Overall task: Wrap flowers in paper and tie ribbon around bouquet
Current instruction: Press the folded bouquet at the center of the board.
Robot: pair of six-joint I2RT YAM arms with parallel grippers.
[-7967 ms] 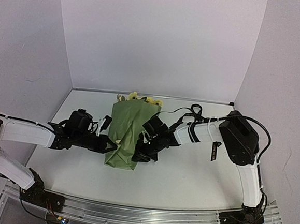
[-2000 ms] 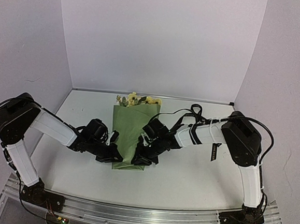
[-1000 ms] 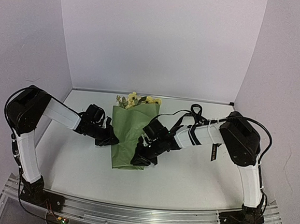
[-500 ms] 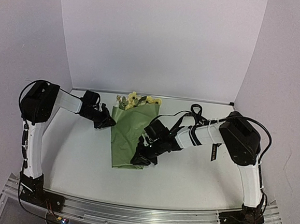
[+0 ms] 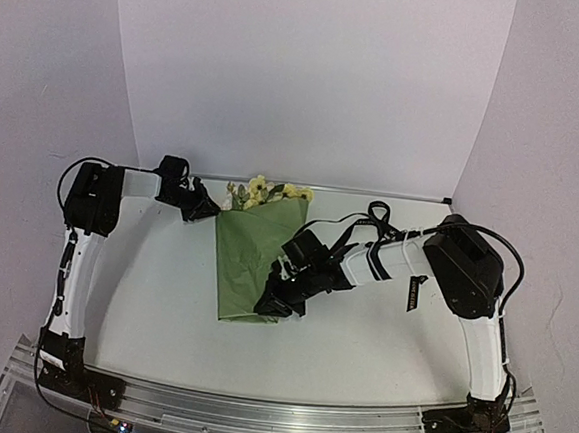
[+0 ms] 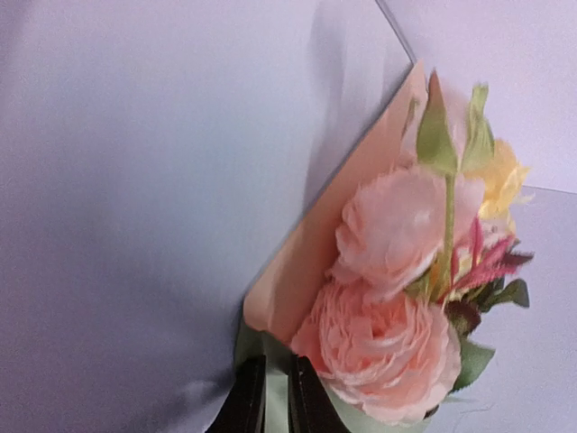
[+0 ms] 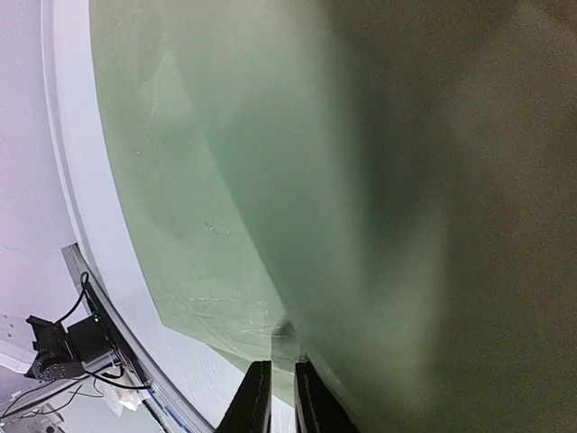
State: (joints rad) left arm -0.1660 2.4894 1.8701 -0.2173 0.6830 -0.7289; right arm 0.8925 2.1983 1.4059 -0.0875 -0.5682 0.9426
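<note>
1. We are seeing the bouquet (image 5: 252, 274) lying flat near the middle of the white surface (image 5: 153, 296), with its narrow end pointing toward the arm bases.
2. The flowers (image 5: 263, 190) are showing at the far, wide end of the olive-green paper (image 5: 239, 241), pink and yellow among green leaves.
3. The left fingers (image 6: 245, 410) are reaching in at the far left corner of the paper, just beside the blossoms. They are standing almost together with the paper's edge running into the slim gap. We cannot tell whether they are actually pinching it.
4. The right fingers (image 7: 255, 401) are lying at the near right edge of the cone, close to its narrow end. They are clenched on a thin fold of the paper.
5. In the left wrist view, the paper's tan underside is showing along the open rim next to the blossoms.
</note>
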